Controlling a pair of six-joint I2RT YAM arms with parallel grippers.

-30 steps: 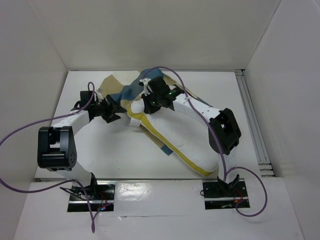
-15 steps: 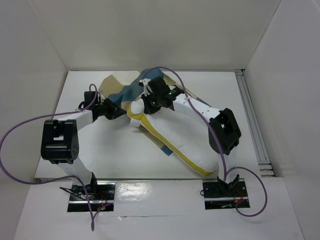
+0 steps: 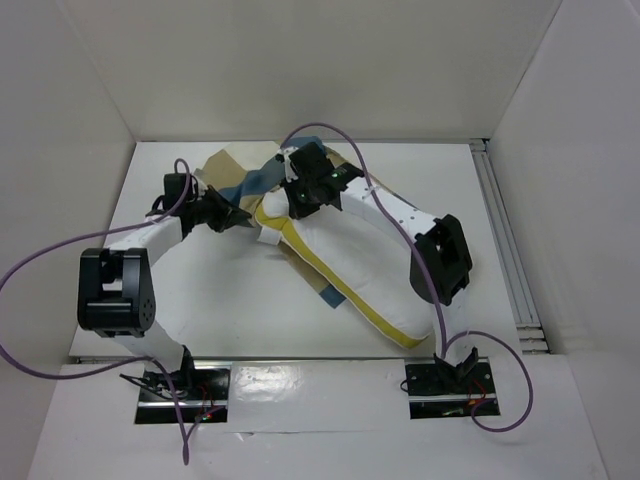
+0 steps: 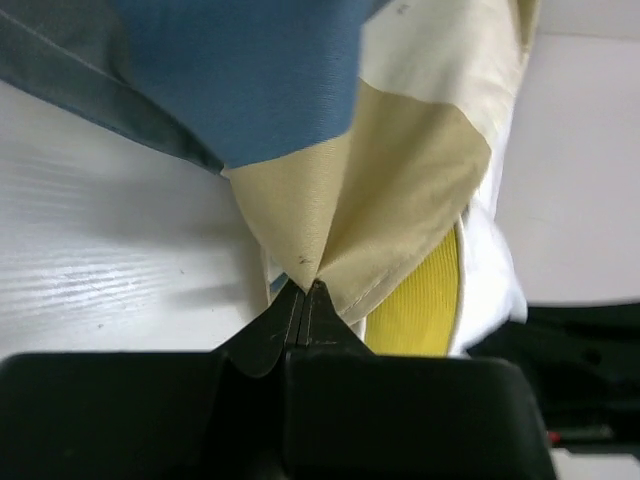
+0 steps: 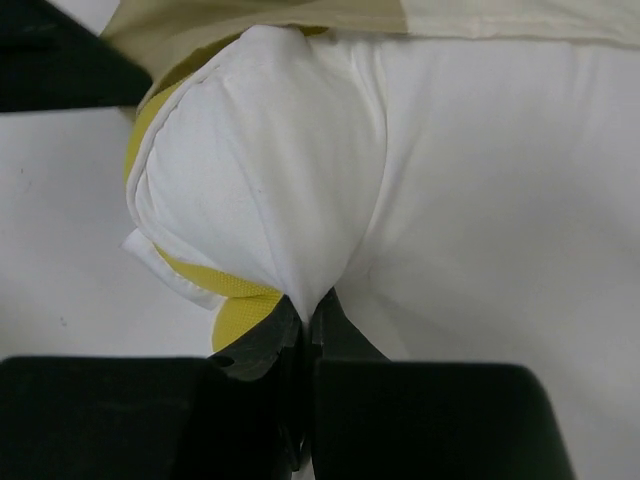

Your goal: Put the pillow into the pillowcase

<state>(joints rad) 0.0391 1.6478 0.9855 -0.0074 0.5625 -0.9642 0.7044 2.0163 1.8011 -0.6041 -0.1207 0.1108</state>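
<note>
View from above and from both wrists. My left gripper [image 4: 305,292], at the far-left corner of the pillow [image 3: 350,265], is clamped tight on a tan fold of the pillowcase [image 4: 340,200], its fingertips meeting on the cloth. My right gripper [image 5: 306,308] pinches a pucker of the pillow's white cover at that same corner, just beside the yellow piping [image 5: 240,318]. The pillow lies diagonally on the table [image 3: 200,290]. The pillowcase is bunched over and beyond the pillow's far end, and a strip of it shows beneath the pillow's left edge.

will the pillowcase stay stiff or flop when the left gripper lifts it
Probably floppy: the pillowcase gathers into a soft peak where the left gripper pinches it. Likely light, being thin cloth. It may drag on the pillow beside it.
</note>
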